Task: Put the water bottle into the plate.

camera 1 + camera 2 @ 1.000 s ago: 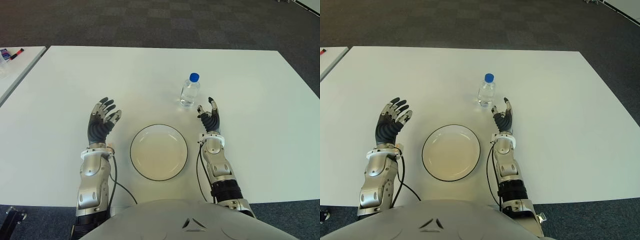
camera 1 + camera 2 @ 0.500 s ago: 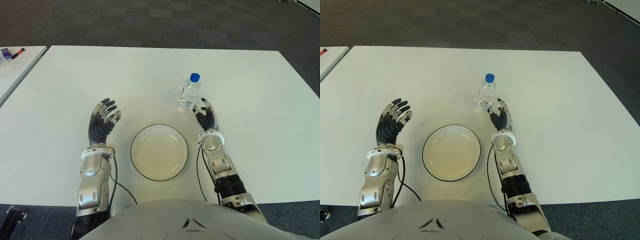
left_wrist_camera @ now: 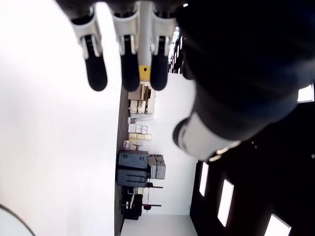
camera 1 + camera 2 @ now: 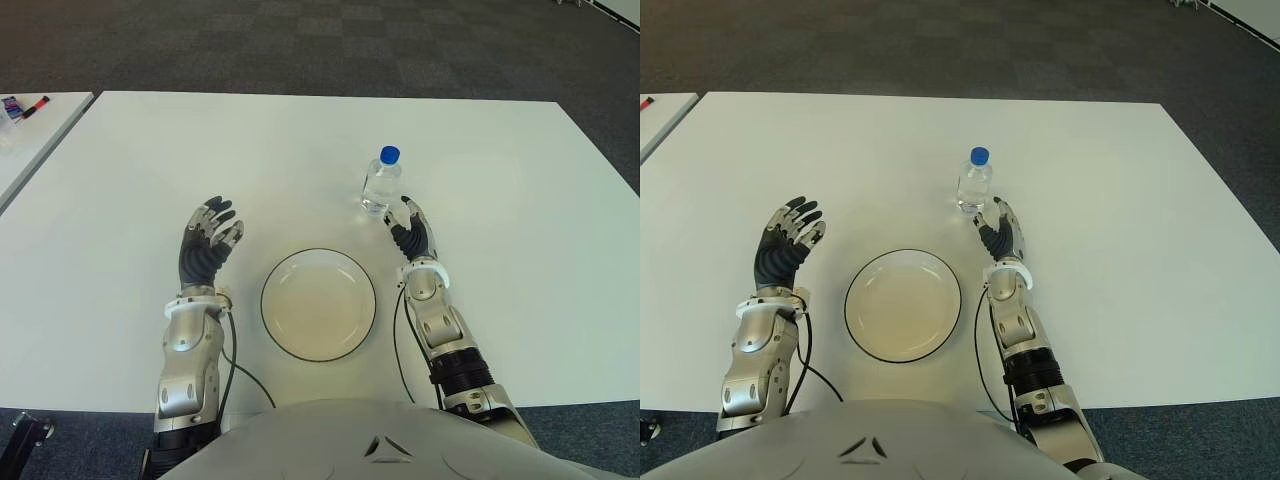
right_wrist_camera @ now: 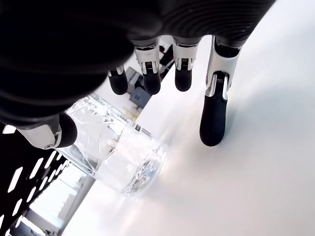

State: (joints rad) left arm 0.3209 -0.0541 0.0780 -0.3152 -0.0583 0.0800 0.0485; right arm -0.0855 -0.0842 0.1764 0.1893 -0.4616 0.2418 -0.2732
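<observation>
A clear water bottle [image 4: 380, 182] with a blue cap stands upright on the white table [image 4: 520, 200], behind and right of a round white plate [image 4: 318, 303] with a dark rim. My right hand [image 4: 410, 227] is just right of the bottle's base, fingers spread. In the right wrist view the bottle [image 5: 115, 147] shows between thumb and fingers, with the fingertips [image 5: 213, 125] clear of it. Left of the plate my left hand [image 4: 207, 240] is held up with open fingers, holding nothing.
A second white table [image 4: 30, 140] with markers [image 4: 22, 106] stands at the far left. Dark carpet lies beyond the table's far edge.
My right hand moved left and forward toward the bottle's base, then nearly stopped. The left hand, bottle and plate have not moved.
</observation>
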